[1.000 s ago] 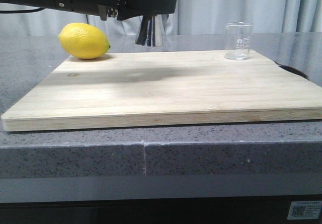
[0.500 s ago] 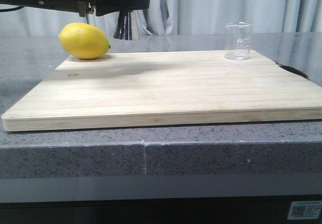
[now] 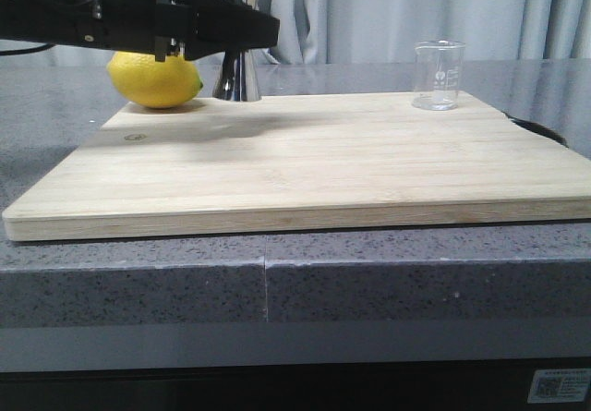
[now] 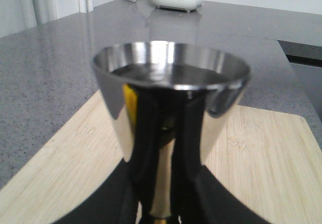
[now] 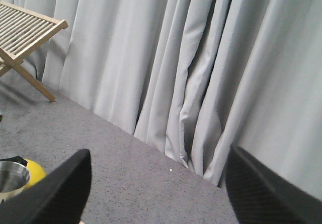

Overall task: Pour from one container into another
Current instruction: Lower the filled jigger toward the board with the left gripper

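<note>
One lemon (image 3: pixel 154 80) is seen at the board's (image 3: pixel 314 166) far left corner, partly hidden by the left claw (image 3: pixel 242 34), which is closed on the upright, mirror-bright jigger (image 3: pixel 239 71) just beside it. The clear beaker (image 3: pixel 437 75) stands far right. The right claw (image 5: pixel 156 194) is spread, empty.

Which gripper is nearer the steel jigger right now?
Left. The left gripper is clamped around the jigger beside the lemon. The right gripper is out of the front view, its fingers spread with nothing between them.
</note>
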You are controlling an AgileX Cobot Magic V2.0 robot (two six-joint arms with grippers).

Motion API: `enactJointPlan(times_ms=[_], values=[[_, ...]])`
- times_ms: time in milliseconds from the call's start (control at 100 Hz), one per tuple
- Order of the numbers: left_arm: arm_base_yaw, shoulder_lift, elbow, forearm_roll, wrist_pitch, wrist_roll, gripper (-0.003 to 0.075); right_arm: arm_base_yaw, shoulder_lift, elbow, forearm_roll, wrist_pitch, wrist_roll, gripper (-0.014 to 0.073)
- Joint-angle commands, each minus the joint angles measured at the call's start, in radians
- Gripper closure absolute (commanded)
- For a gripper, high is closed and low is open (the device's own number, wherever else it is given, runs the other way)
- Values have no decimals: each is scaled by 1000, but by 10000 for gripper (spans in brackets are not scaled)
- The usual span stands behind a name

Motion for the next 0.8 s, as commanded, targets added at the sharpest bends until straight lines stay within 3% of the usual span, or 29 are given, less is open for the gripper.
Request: enactJointPlan(times_ms=[0, 790], values=[[3, -42, -21, -96, 113, 4, 738, -2, -31, -23, 32, -16, 2, 91], [3, -40, -21, -91, 113, 24, 738, -2, -31, -23, 31, -11, 2, 91]])
